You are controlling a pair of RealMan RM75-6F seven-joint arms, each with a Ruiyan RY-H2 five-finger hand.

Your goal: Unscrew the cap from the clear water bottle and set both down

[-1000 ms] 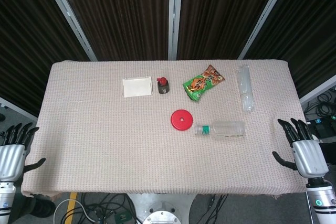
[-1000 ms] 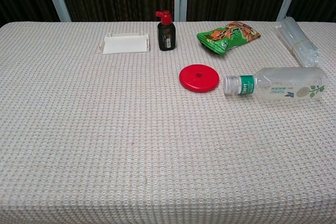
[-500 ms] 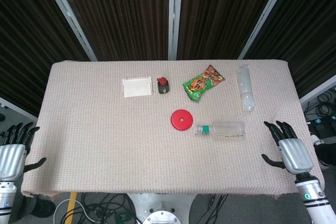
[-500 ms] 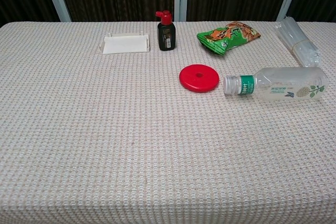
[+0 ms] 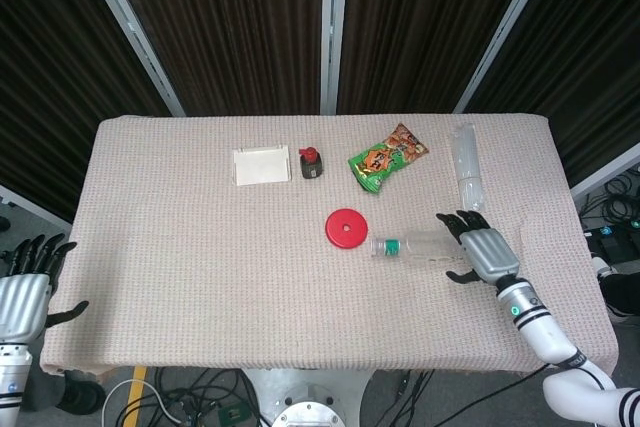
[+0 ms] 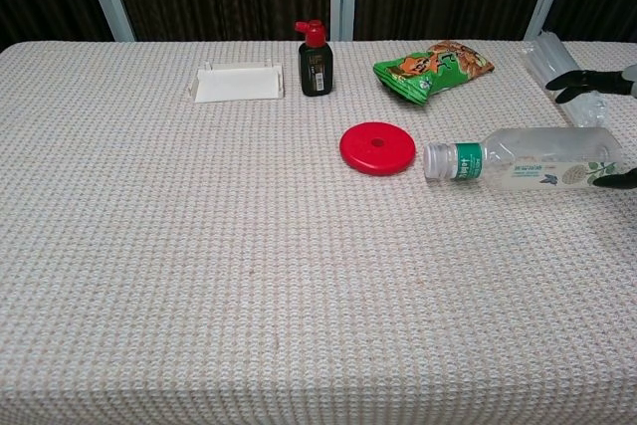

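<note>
The clear water bottle [image 5: 425, 246] [image 6: 532, 159] lies on its side right of the table's middle. Its white cap [image 5: 378, 246] [image 6: 436, 160] is on the neck and points left, with a green label band behind it. My right hand [image 5: 483, 250] hangs over the bottle's base end with its fingers spread and holds nothing. In the chest view only its dark fingertips [image 6: 582, 81] show at the right edge, straddling the bottle's base. Whether it touches the bottle I cannot tell. My left hand [image 5: 22, 292] stays off the table's front left corner, fingers apart and empty.
A red disc [image 5: 346, 227] [image 6: 377, 147] lies just left of the cap. Behind it are a green snack bag [image 5: 387, 157] [image 6: 434, 67], a small dark pump bottle [image 5: 310, 162] [image 6: 316, 60] and a white tray [image 5: 261, 165] [image 6: 237, 82]. A clear plastic sleeve [image 5: 467, 167] [image 6: 564, 77] lies at the back right.
My right hand has moved from off the table's right edge leftward and inward to the bottle's base end. The bottle and my left hand have not moved.
</note>
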